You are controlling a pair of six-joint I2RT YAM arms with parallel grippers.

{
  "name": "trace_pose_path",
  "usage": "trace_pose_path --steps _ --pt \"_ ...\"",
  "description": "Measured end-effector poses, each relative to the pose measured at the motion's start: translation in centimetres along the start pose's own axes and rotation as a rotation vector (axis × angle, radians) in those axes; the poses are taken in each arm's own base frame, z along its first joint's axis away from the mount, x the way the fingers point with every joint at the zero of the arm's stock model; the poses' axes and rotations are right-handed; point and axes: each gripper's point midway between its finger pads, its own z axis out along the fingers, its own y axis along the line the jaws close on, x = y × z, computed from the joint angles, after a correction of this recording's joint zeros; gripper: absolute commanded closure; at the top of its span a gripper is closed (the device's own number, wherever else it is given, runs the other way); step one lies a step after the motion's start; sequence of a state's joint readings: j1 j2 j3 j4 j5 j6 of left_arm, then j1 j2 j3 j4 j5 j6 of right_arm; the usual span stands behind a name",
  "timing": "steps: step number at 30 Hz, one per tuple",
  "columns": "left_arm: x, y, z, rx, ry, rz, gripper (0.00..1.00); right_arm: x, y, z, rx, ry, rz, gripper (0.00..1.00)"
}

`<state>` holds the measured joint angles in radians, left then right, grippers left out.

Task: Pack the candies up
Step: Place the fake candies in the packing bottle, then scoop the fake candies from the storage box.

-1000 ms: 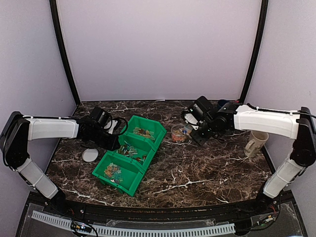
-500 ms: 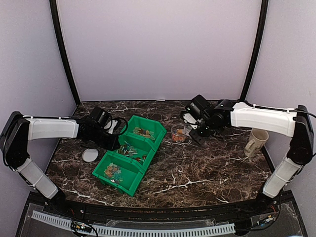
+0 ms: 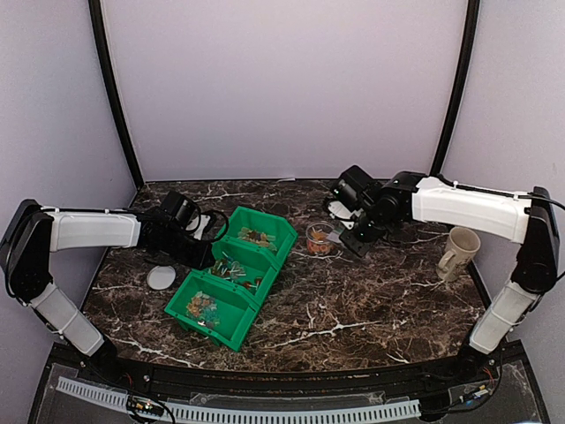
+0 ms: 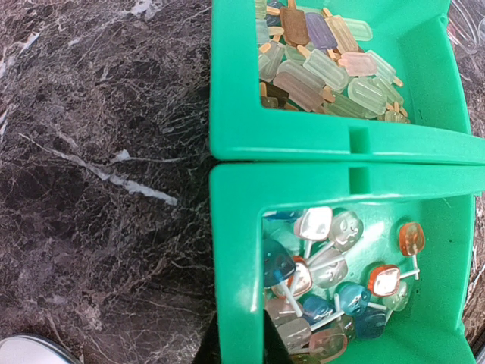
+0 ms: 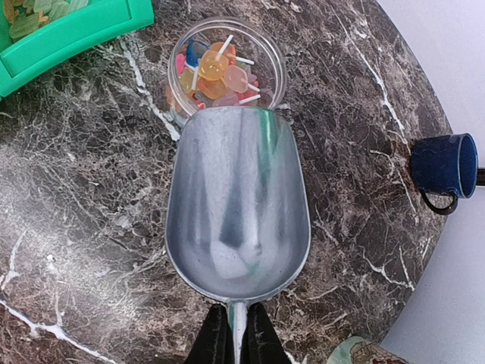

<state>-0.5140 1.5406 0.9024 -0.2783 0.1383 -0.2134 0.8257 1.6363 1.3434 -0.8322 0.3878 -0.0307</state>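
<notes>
The small clear jar (image 5: 226,67) stands right of the green three-compartment bin (image 3: 265,256) and holds several mixed-colour candies (image 5: 216,68). My right gripper (image 5: 236,337) is shut on the handle of a metal scoop (image 5: 239,205). The scoop looks empty, and its front lip is at the jar's rim. More candies lie in the bin's compartments (image 4: 333,273). My left gripper (image 4: 246,345) is shut on the bin's left wall (image 4: 235,227), one finger on each side. In the top view the left gripper (image 3: 205,246) is at the bin's left edge and the right gripper (image 3: 357,231) is just right of the jar (image 3: 320,238).
A flat round whitish lid (image 3: 161,277) lies left of the bin. A pale mug (image 3: 459,250) stands at the right. A dark blue cup (image 5: 443,167) stands behind the right arm. Purple walls close in the back and sides.
My right gripper with the scoop has barely moved, still beside the jar. The left arm and the bin have not moved.
</notes>
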Motion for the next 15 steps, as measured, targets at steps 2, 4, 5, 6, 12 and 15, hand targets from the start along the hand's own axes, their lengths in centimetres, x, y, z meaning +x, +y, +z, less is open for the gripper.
trace_pose_path --steps 2,4,5,6,12,15 --pt "0.0 0.0 0.0 0.0 -0.001 0.0 1.0 0.0 -0.1 -0.1 0.006 0.0 -0.007 1.0" --pt "0.0 0.0 0.0 0.0 -0.001 0.0 1.0 -0.1 -0.2 -0.1 0.01 -0.003 -0.016 1.0" --pt "0.0 0.0 0.0 0.0 -0.001 0.0 1.0 -0.2 -0.2 -0.1 0.011 -0.006 -0.022 1.0" --pt "0.0 0.0 0.0 0.001 -0.001 0.0 1.0 -0.4 -0.2 -0.2 0.012 -0.016 -0.033 1.0" --pt "0.0 -0.1 0.0 0.005 0.001 0.0 1.0 -2.3 1.0 -3.2 0.008 -0.181 -0.115 1.0" --pt "0.0 -0.1 0.0 0.008 0.001 0.0 1.0 -3.7 2.6 -5.2 -0.012 -0.285 -0.181 1.0"
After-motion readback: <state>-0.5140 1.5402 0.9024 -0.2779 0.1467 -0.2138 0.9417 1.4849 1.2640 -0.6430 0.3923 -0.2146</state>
